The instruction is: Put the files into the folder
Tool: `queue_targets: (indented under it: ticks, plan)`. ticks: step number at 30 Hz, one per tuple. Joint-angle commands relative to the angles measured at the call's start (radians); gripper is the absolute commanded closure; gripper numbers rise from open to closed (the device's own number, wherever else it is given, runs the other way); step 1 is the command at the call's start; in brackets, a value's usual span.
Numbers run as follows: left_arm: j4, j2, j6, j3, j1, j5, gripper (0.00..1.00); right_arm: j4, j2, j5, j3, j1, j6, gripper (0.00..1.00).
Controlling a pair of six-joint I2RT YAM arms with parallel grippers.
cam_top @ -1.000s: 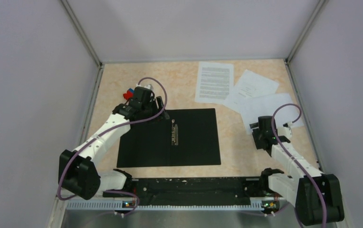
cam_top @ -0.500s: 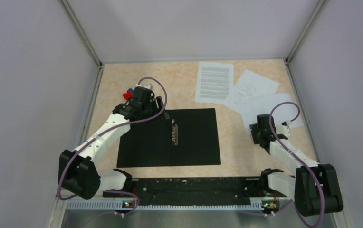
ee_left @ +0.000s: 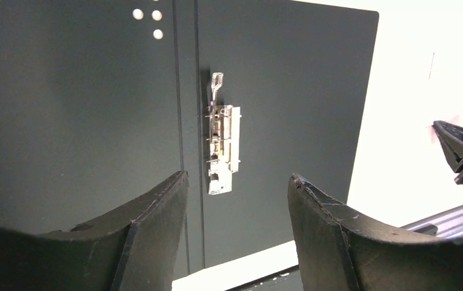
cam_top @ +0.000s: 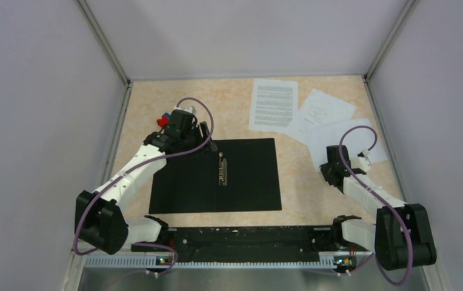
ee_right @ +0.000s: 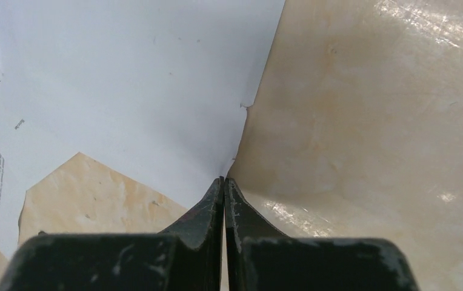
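Observation:
The folder (cam_top: 247,182) lies open in the middle of the table, black inside up, with its metal spine clip (cam_top: 223,170) showing. Three white files lie at the back right: a printed sheet (cam_top: 273,104), a second sheet (cam_top: 323,112) and a nearly blank one (cam_top: 347,138). My right gripper (cam_top: 329,163) is shut on the near corner of that blank file (ee_right: 156,79); in the right wrist view the paper's edge runs down into the closed right gripper (ee_right: 224,180). My left gripper (cam_top: 205,138) hangs open over the middle of the folder's far edge, and the left wrist view shows the folder (ee_left: 83,109) and clip (ee_left: 223,148) beyond its open left gripper (ee_left: 238,179).
A small red-and-blue block (cam_top: 165,119) sits behind the left wrist. Grey walls close in the table on the left, back and right. A black rail (cam_top: 247,239) runs along the near edge between the arm bases.
My right gripper has closed on the blank sheet's corner, and the right arm has shifted slightly. The left arm, folder and other sheets have stayed put.

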Motion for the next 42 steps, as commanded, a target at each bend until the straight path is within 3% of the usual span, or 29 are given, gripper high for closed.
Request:
queue_targets:
  ticks: [1, 10, 16, 21, 30, 32, 34, 35, 39, 42]
  plan:
    - [0.089, 0.034, -0.026, 0.089, -0.001, 0.041, 0.34, -0.094, -0.017, 0.053, 0.08, -0.01, -0.082, 1.0]
    - [0.135, 0.296, -0.096, 0.384, -0.003, 0.051, 0.34, -0.191, -0.068, -0.012, 0.169, -0.01, -0.162, 1.0]
    - [0.13, 0.405, -0.089, 0.438, -0.012, 0.089, 0.34, -0.196, -0.098, -0.169, 0.183, 0.015, -0.208, 1.0]
    - [0.105, 0.413, -0.066, 0.399, -0.038, 0.083, 0.33, -0.206, -0.093, -0.21, 0.194, 0.185, -0.184, 1.0]
    - [0.103, 0.406, -0.055, 0.316, -0.057, 0.082, 0.33, -0.257, 0.023, -0.24, 0.265, 0.62, -0.151, 1.0]
    - [0.112, 0.407, -0.05, 0.314, -0.064, 0.089, 0.32, -0.282, 0.021, -0.19, 0.253, 0.633, -0.117, 1.0]
    - [0.112, 0.43, -0.042, 0.342, -0.081, 0.098, 0.32, -0.287, -0.029, -0.167, 0.221, 0.561, -0.111, 1.0]
    - [0.111, 0.451, -0.037, 0.37, -0.086, 0.101, 0.31, -0.286, -0.07, -0.175, 0.214, 0.492, -0.126, 0.93]
    - [0.133, 0.59, -0.024, 0.519, -0.077, 0.085, 0.26, -0.325, -0.19, -0.109, 0.223, 0.193, -0.218, 0.42]
    - [0.16, 0.694, -0.021, 0.648, -0.056, 0.09, 0.23, -0.331, -0.219, -0.037, 0.228, -0.009, -0.263, 0.22]
